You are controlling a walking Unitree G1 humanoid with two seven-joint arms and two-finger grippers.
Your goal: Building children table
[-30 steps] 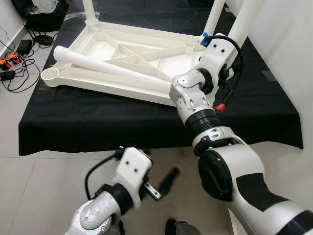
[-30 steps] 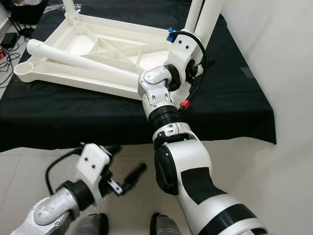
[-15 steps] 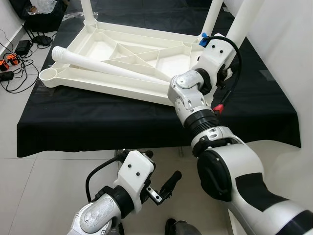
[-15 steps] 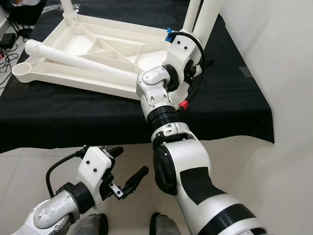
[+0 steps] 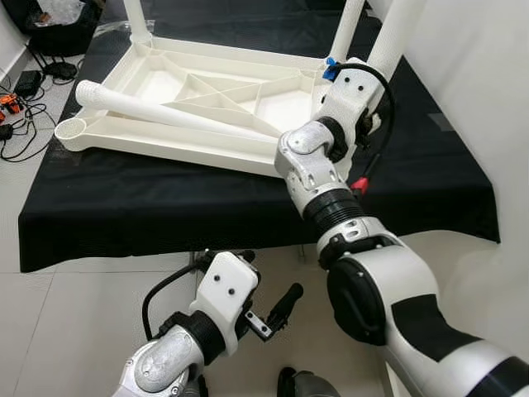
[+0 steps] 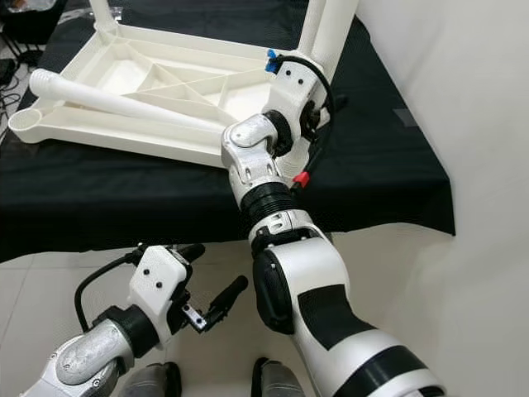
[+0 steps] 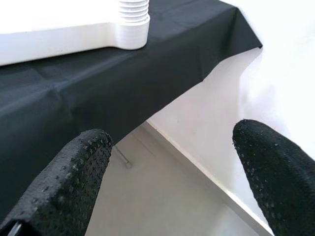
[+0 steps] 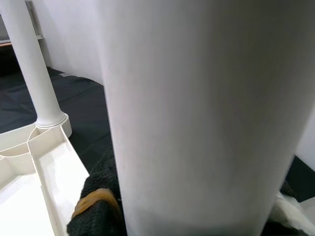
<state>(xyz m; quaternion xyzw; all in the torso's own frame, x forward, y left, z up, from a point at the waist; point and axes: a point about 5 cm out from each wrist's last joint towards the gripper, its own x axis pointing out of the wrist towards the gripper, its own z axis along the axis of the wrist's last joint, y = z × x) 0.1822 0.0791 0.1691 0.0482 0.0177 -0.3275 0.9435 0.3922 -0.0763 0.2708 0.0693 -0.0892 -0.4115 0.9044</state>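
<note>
While the left gripper [image 5: 273,313] hangs low over the floor tiles [image 5: 58,331] with its two black fingers [image 7: 64,187] wide apart and holding nothing, the right arm reaches up over the black cloth [image 5: 124,207]. On that cloth lies the white table top [image 5: 190,107], upside down, with a loose leg [image 5: 165,112] lying across its ribs. Farther back, the right gripper [image 8: 98,206] is closed around a standing leg [image 5: 393,37] at the near right corner of the table top. Two more legs [image 5: 345,29] stand at the far corners.

This looks like the step of fixing that leg into its hole. To do it well, the leg should stay straight up and turn slowly, so the threads catch evenly. Tilting it could jam it. The loose leg likely goes into the empty round hole [image 5: 70,128] at the near left corner.
</note>
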